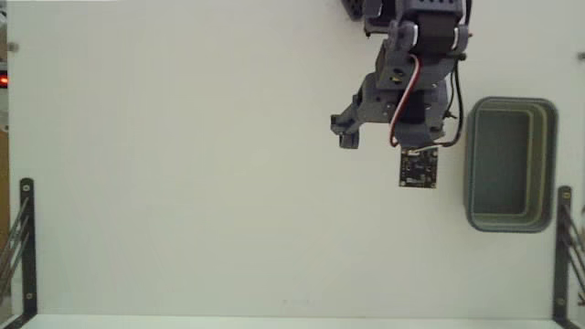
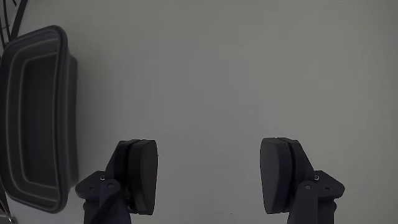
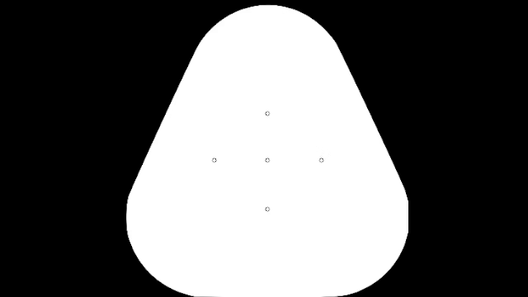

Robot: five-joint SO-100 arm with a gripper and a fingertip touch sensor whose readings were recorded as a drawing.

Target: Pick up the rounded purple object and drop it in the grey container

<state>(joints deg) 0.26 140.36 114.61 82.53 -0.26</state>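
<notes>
Your white surface (image 1: 183, 183) fills almost all of the fixed view, plain and matte, with a black bracket (image 1: 26, 247) standing at its lower left edge and another (image 1: 562, 251) at its lower right.

Next in size is your arm (image 1: 411, 73), which comes in from the top edge of the fixed view, right of centre, and reaches down over the surface. A red wire loops along its wrist, and a small black circuit board (image 1: 418, 167) hangs at its lower end.

The grey container (image 1: 510, 164) lies just to the right of the arm in the fixed view, long side running up and down the picture, its thick stepped rim clear all round. You can see straight into it there, and only its grey floor shows. In the wrist view it sits at the left edge (image 2: 37, 112), with the surface stretching away to its right.

Your fingers (image 2: 208, 177) stand wide apart in the wrist view, two dark pads at the bottom of the picture with only bare surface between them; they grip nothing.

You will not find the rounded purple object in either view, so its place cannot be told.
</notes>
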